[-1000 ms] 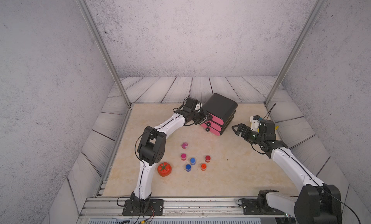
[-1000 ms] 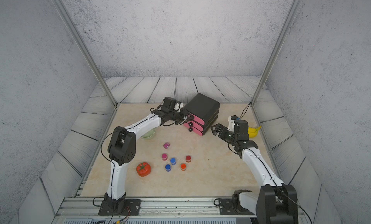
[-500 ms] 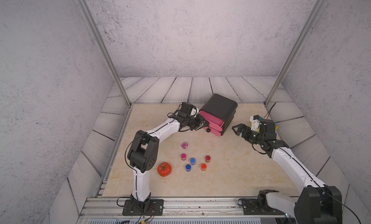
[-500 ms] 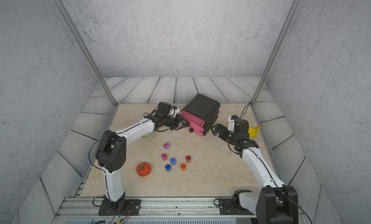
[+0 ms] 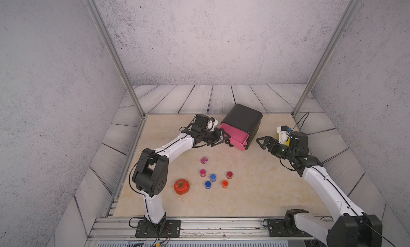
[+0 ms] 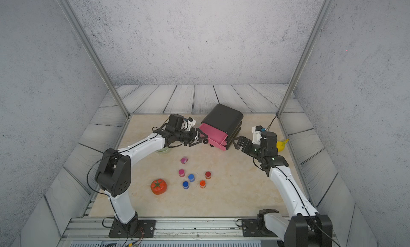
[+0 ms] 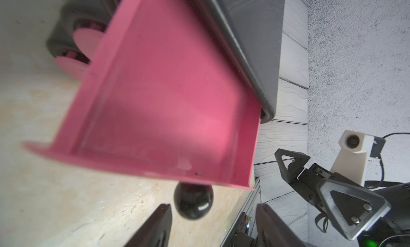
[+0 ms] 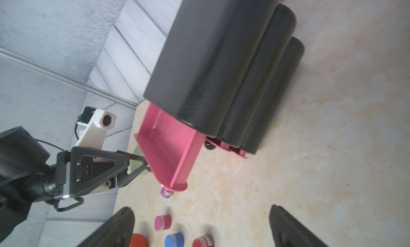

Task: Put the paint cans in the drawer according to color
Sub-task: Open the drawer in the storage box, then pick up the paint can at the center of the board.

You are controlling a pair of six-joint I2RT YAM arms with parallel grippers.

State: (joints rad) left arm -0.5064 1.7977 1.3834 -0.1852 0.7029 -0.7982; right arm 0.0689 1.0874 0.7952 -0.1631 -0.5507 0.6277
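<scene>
Left wrist view: the top drawer (image 7: 166, 90) stands well out of the black drawer cabinet (image 7: 255, 35), filling the middle of the frame, and its pink tray is bare inside. At the bottom centre the left gripper (image 7: 213, 212) has its fingers parted on either side of the round knob (image 7: 193, 201), released rather than pinching it. In both top views the right gripper (image 5: 261, 143) hangs just right of the cabinet, spread wide and holding nothing. All six paint cans sit on the table (image 5: 266, 190) below centre, well apart from the cabinet: the magenta pair (image 5: 202, 172), the blue pair (image 5: 207, 185) and the red pair (image 5: 229, 175), with a tomato (image 5: 181, 186) to their left. So I judge only the opening of one drawer done; the two lower drawers look shut, and every can has yet to be picked, sorted by colour and dropped in
</scene>
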